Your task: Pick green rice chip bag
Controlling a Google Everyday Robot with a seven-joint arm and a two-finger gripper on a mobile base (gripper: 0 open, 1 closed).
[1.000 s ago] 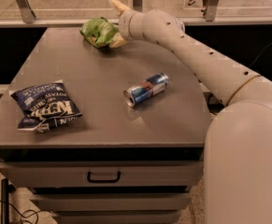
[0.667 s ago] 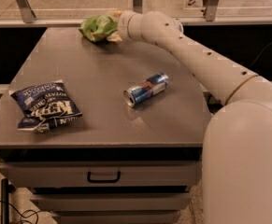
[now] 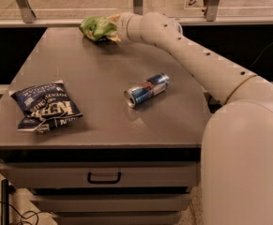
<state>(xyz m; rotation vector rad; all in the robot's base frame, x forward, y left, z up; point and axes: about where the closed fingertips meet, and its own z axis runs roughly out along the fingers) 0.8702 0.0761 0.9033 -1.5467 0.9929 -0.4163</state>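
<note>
The green rice chip bag point(image 3: 96, 27) is a small lime-green crinkled bag at the far edge of the grey table point(image 3: 103, 125), held slightly above the surface with a shadow under it. My gripper point(image 3: 109, 29) reaches in from the right at the end of the long white arm point(image 3: 187, 50) and is shut on the bag's right end. The fingers are mostly hidden by the bag.
A dark navy chip bag point(image 3: 44, 107) lies at the front left of the table. A blue and silver can point(image 3: 147, 89) lies on its side near the middle right. A drawer with a handle point(image 3: 103, 177) is below the table front. A railing runs behind the table.
The gripper has closed on the green bag, and both are in about the same place. The can and the navy bag have not moved.
</note>
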